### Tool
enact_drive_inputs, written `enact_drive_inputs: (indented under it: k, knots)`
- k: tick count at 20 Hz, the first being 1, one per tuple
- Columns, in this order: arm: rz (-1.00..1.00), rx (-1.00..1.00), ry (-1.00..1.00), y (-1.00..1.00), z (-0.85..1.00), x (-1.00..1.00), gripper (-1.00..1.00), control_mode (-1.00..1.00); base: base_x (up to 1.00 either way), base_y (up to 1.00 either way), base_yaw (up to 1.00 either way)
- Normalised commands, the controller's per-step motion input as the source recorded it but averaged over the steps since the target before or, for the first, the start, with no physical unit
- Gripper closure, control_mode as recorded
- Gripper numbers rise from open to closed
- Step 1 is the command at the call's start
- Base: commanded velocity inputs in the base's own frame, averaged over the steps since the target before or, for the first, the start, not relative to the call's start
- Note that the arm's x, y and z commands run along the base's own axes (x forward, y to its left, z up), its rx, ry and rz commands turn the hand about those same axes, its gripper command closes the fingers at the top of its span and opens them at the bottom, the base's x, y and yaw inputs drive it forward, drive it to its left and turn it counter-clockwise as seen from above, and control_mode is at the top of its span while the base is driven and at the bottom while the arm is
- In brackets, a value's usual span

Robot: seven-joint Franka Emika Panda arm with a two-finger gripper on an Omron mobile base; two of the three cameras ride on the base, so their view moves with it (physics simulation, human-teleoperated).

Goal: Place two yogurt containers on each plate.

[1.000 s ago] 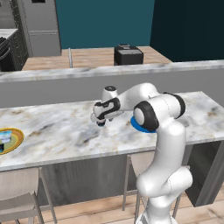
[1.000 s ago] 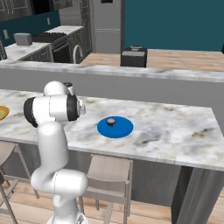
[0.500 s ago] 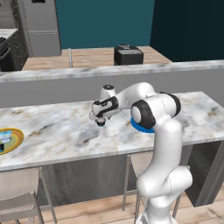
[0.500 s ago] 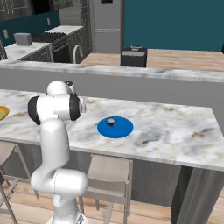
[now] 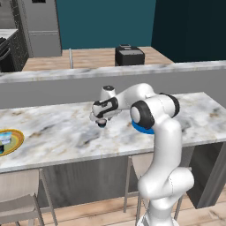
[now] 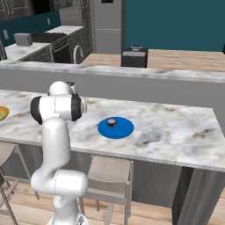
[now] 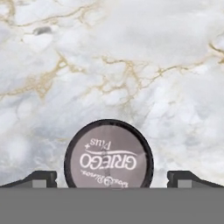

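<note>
A dark yogurt container (image 7: 108, 155) with a pale grey printed lid stands on the marble counter, directly under my gripper (image 7: 112, 179). The gripper is open, with one fingertip (image 7: 41, 178) on each side of the cup and clear of it. From the left base camera, the gripper (image 5: 100, 121) hangs low over that cup (image 5: 102, 125). The blue plate (image 6: 121, 130) lies to the right and carries another dark yogurt container (image 6: 111, 121). At the counter's far left lies the orange-rimmed plate (image 5: 12, 140), with a pale yogurt container (image 5: 3, 138) on it.
A raised grey ledge (image 5: 53, 75) runs along the back of the marble counter (image 5: 62, 132). Stools (image 6: 107, 173) stand under the front edge. A dark bin (image 5: 129, 55) sits on the far wooden floor.
The hand has moved slightly left over the yogurt container on the counter. The jaws have stayed wide.
</note>
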Motion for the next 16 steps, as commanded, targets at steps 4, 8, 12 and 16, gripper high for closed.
enact_drive_inputs:
  k: [4,8,12,16]
  knots:
    - [0.00,0.00,0.00,0.00,-0.28,0.00,-1.00,-1.00,0.00,0.00,0.00]
    - [0.00,0.00,0.00,0.00,-0.22,0.01,-1.00,-1.00,0.00,0.00,0.00]
    - [0.00,0.00,0.00,0.02,-0.07,0.06,-1.00,-1.00,0.00,0.00,0.00]
    - [0.00,0.00,0.01,0.03,0.00,0.08,1.00,-1.00,0.00,0.00,0.00]
